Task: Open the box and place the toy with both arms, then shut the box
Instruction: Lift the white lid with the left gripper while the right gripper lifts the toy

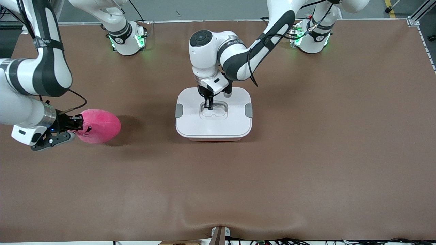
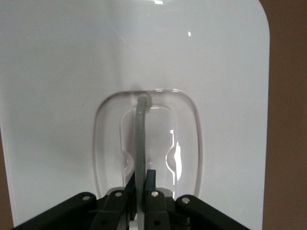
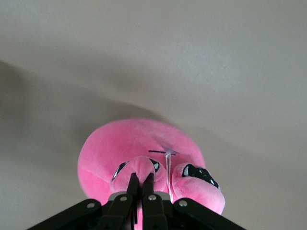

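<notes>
The box (image 1: 214, 126) stands in the middle of the table with its white lid (image 1: 190, 119) on and a grey clip (image 1: 178, 110) at each end. My left gripper (image 1: 208, 105) is down in the lid's recess, closing on the clear handle (image 2: 140, 139), which stands up on edge between the fingers. The pink plush toy (image 1: 100, 125) is at the right arm's end of the table. My right gripper (image 1: 79, 126) is shut on one of its stubby protrusions (image 3: 140, 168). In the right wrist view the toy (image 3: 139, 148) fills the lower middle.
The brown table mat (image 1: 306, 170) stretches wide around the box and toy. Both arm bases (image 1: 127, 37) stand along the table's edge farthest from the front camera. A small fixture (image 1: 219, 234) sits at the edge nearest the front camera.
</notes>
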